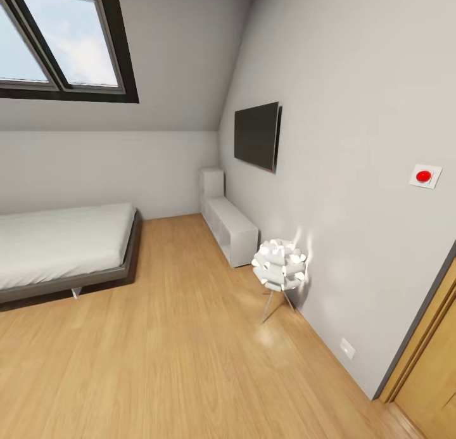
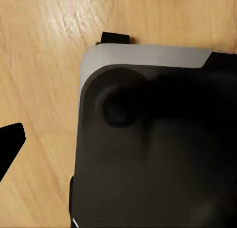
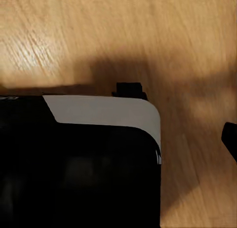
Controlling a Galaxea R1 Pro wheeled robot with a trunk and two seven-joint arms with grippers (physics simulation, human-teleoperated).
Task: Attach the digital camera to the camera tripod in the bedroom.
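Observation:
I am in the bedroom, with light grey walls, a wooden plank floor (image 1: 177,344) and a low grey bed (image 1: 57,249) at the left. The digital camera and the camera tripod are out of view. In the left wrist view a black fingertip (image 2: 10,144) of my left gripper hangs over the floor beside my black and grey base (image 2: 148,149). The right wrist view has a black fingertip (image 3: 231,139) at its edge, next to the same base (image 3: 79,164). Too little of either gripper shows to tell its state.
Along the right wall stand a low white cabinet (image 1: 231,227), a wall-mounted black screen (image 1: 256,136) and a white petal-shaped lamp (image 1: 280,266) on thin metal legs. A red button (image 1: 424,175) sits on the wall near a wooden door (image 1: 430,369). A dark-framed skylight (image 1: 63,40) is above the bed.

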